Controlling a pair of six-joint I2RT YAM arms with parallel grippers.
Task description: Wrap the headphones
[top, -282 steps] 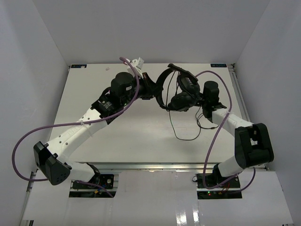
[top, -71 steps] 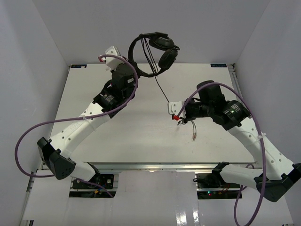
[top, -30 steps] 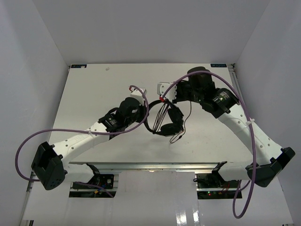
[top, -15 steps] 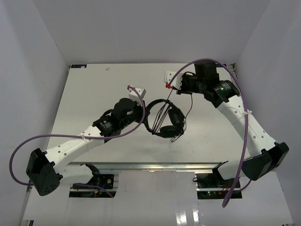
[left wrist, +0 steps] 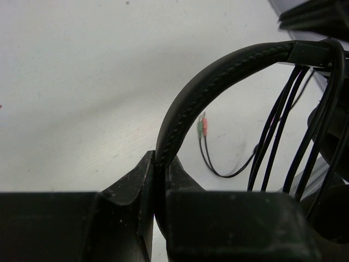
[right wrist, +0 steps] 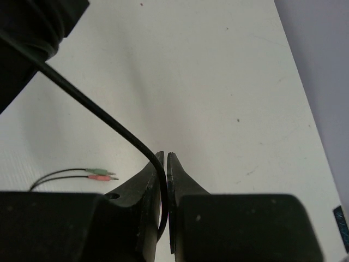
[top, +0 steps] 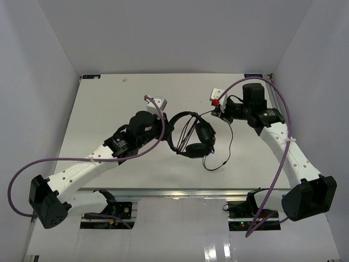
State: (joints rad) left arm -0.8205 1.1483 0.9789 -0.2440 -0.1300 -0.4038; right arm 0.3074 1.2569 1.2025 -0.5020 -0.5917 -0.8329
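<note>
One set of headphones point(top: 192, 135) hangs above the middle of the table point(top: 109, 103), long axis left to right: headband point(left wrist: 218, 71) leftward, two cups point(top: 204, 132) rightward. The left gripper point(left wrist: 160, 166) is clamped tight on the headband. The right gripper point(right wrist: 165, 164) pinches the cord point(right wrist: 92, 103) (thin, black), which crosses the headband in perhaps four strands. Two plugs point(right wrist: 101, 173), green and pink, lie on the table.

Lab booth (white walls point(top: 180, 33), table point(top: 103, 103))

Thin cord point(right wrist: 98, 108) in right claw point(right wrist: 165, 158)
</note>
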